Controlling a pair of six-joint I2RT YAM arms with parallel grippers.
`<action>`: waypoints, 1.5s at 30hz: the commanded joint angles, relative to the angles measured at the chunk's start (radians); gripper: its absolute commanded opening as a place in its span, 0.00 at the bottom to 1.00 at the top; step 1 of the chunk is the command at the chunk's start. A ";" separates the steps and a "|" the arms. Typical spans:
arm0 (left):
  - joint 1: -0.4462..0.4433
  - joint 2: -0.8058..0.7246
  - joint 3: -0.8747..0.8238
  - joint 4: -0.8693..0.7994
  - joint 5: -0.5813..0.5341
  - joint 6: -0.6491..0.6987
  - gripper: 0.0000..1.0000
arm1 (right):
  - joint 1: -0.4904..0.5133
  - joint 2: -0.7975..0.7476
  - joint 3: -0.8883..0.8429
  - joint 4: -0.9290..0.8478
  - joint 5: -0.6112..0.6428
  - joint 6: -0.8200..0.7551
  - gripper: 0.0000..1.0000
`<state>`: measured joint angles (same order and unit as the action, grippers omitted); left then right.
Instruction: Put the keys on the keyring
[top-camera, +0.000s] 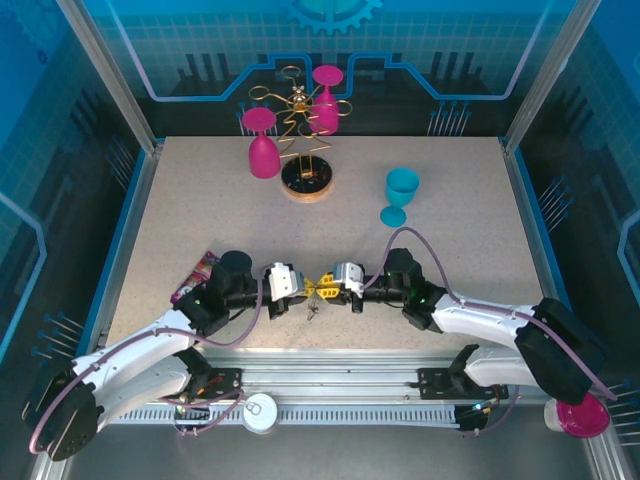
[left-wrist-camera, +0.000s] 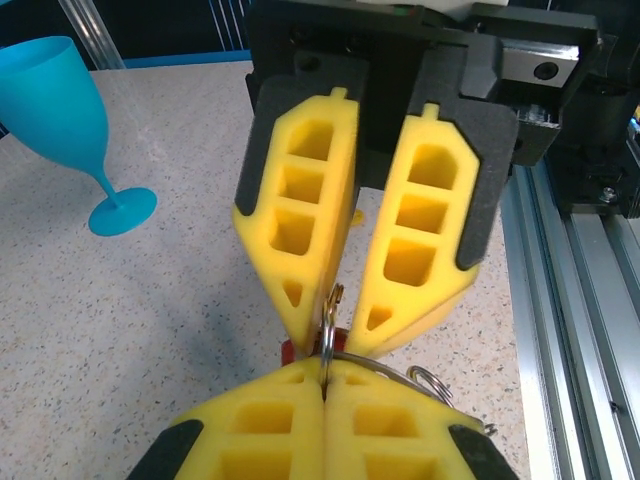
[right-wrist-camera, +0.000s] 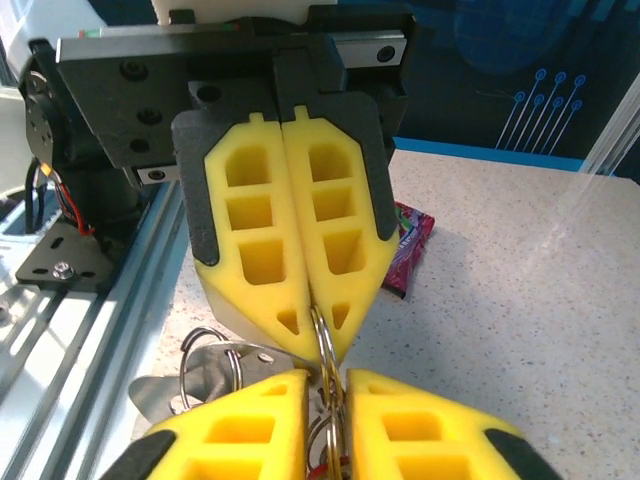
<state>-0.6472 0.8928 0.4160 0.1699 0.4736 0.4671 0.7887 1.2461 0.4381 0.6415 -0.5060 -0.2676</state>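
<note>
My two grippers meet tip to tip above the table's near middle. The left gripper (top-camera: 314, 288) (left-wrist-camera: 325, 368) (right-wrist-camera: 318, 330) is shut on a thin metal split ring (left-wrist-camera: 327, 325) of the keyring. The right gripper (top-camera: 327, 288) (right-wrist-camera: 328, 385) (left-wrist-camera: 338, 325) faces it, jaws a narrow gap apart, with the same ring (right-wrist-camera: 325, 345) standing between its pads. The keyring's grey metal body (right-wrist-camera: 215, 368) and more small rings hang to the side and below (top-camera: 315, 308). A red key head (left-wrist-camera: 291, 352) shows just behind the fingertips. I cannot make out the yellow-orange key.
A blue cup (top-camera: 400, 195) (left-wrist-camera: 60, 120) stands right of centre. Two pink cups (top-camera: 263, 140) (top-camera: 327, 95) sit at a wire rack on a round base (top-camera: 307, 178) at the back. A purple packet (top-camera: 195, 275) (right-wrist-camera: 410, 240) lies by the left arm. Metal rails (left-wrist-camera: 570, 300) run along the near edge.
</note>
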 joint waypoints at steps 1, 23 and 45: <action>0.004 0.001 -0.002 0.058 0.068 -0.025 0.00 | -0.005 0.011 0.003 0.045 -0.026 0.005 0.06; 0.003 0.019 0.158 -0.275 -0.032 0.131 0.26 | 0.118 -0.047 0.295 -0.640 0.265 -0.273 0.00; 0.003 -0.005 0.075 -0.049 0.049 0.022 0.00 | 0.002 -0.134 0.133 -0.308 0.089 -0.039 0.23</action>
<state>-0.6441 0.9234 0.5282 -0.0162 0.4561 0.5484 0.8482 1.1561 0.6296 0.1478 -0.3027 -0.4252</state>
